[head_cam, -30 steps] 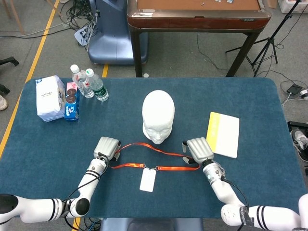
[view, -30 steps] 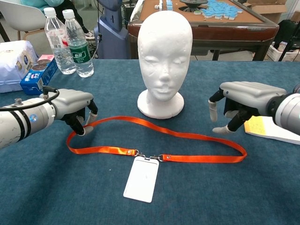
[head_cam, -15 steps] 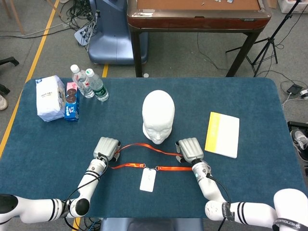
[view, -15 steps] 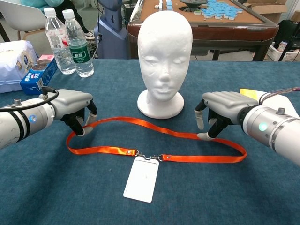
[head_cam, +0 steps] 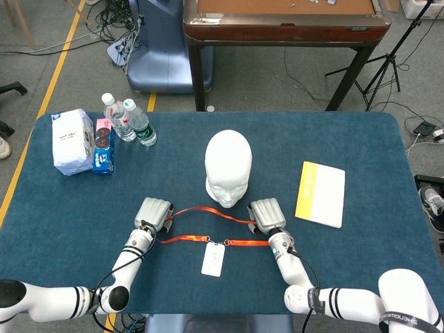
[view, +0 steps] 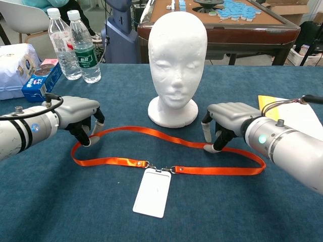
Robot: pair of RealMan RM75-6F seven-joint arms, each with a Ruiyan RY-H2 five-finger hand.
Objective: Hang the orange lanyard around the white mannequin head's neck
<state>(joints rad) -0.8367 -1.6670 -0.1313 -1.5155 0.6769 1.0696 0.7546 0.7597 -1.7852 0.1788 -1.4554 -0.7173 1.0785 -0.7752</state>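
Observation:
The white mannequin head (head_cam: 227,163) (view: 176,60) stands upright at the table's middle, facing me. In front of it the orange lanyard (head_cam: 208,209) (view: 151,132) lies flat in a long loop, with its white badge (head_cam: 213,259) (view: 152,191) nearest me. My left hand (head_cam: 154,211) (view: 78,116) sits at the loop's left end, fingers curled, and seems to pinch the strap. My right hand (head_cam: 266,214) (view: 229,118) hovers over the far strand right of the head's base. Its fingers are apart and one fingertip touches the strap.
Two water bottles (head_cam: 132,121) (view: 75,45), a white tissue pack (head_cam: 71,141) and a blue box (head_cam: 103,154) stand at the far left. A yellow and white booklet (head_cam: 322,193) (view: 298,113) lies to the right. A brown table (head_cam: 284,17) stands beyond.
My right hand has moved left, from beside the booklet to the strap near the head's base. The left hand and the lanyard have not shifted.

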